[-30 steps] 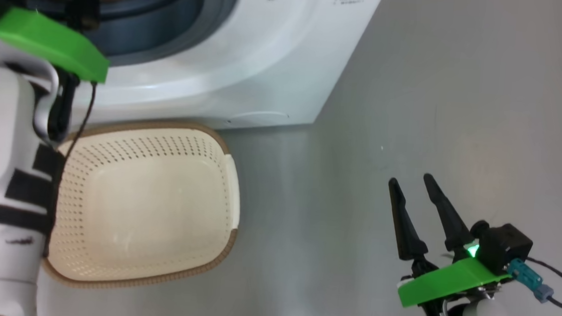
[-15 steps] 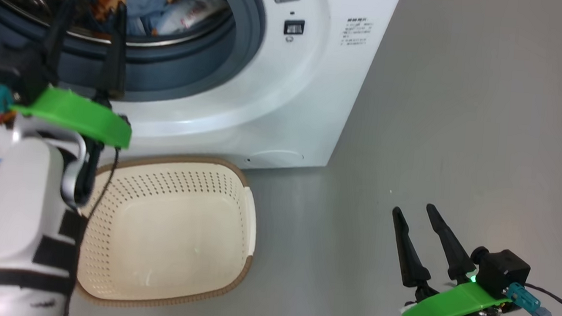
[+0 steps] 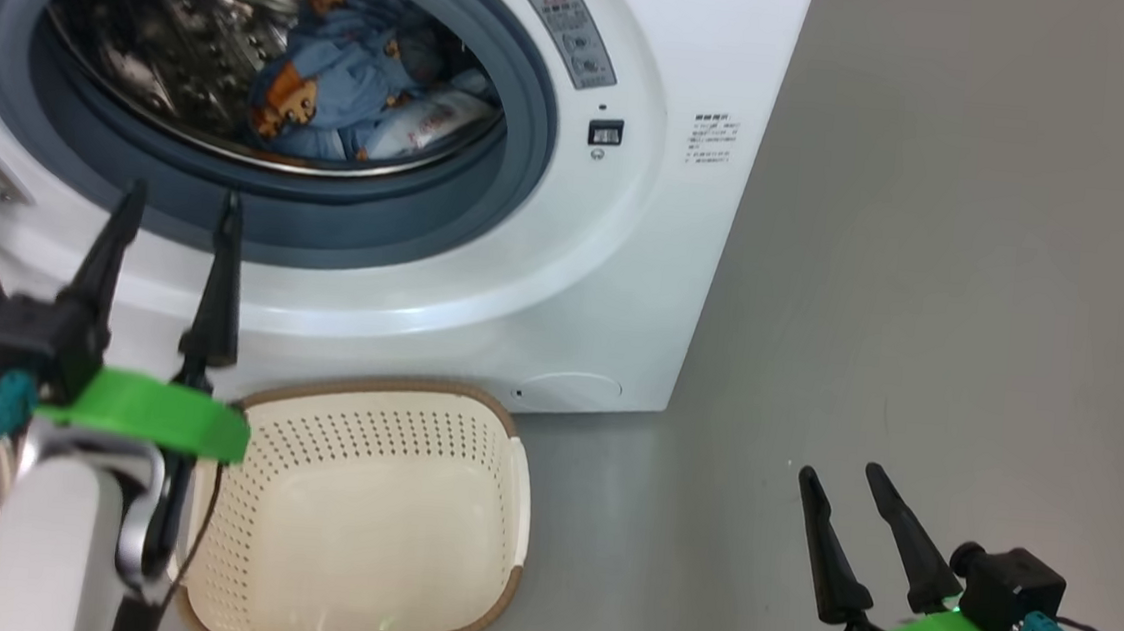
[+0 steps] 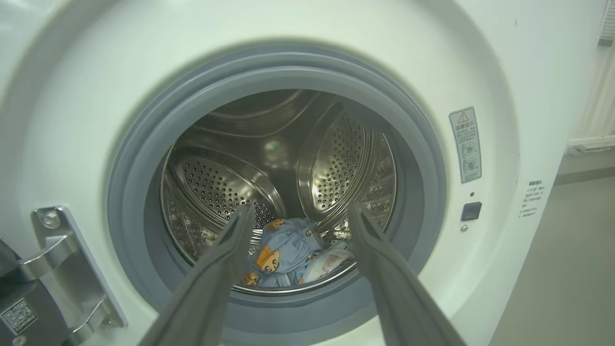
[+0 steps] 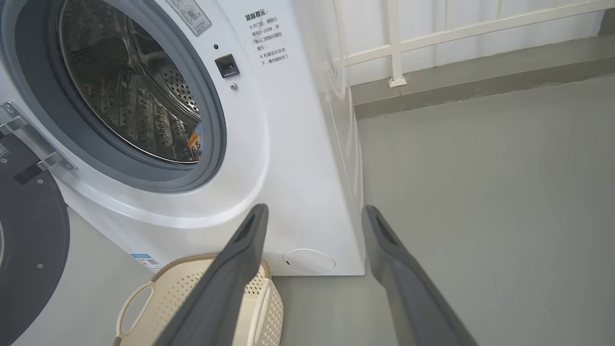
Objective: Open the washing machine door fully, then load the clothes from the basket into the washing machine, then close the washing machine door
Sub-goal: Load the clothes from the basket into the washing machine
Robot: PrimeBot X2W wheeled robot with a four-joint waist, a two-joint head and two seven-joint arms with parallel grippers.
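As left end effector (image 3: pixel 182 193) and right end effector (image 3: pixel 839 471) gape empty near the washing machine (image 3: pixel 626 260), we judge its stiff door (image 5: pixel 29 240) best pushed at the rim.

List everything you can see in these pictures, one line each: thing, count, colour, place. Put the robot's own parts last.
washing machine: one, white, facing the robot.
washing machine door: one, black, swung open beside the machine.
clothes: small heap, light blue with bear prints, inside the drum.
floor: grey, all around.
basket: one, cream with brown rim, empty, on the floor before the machine.
railing: one, white, behind the machine.
left gripper: one, dark fingers open, before the drum opening.
right gripper: one, dark fingers open, over bare floor.
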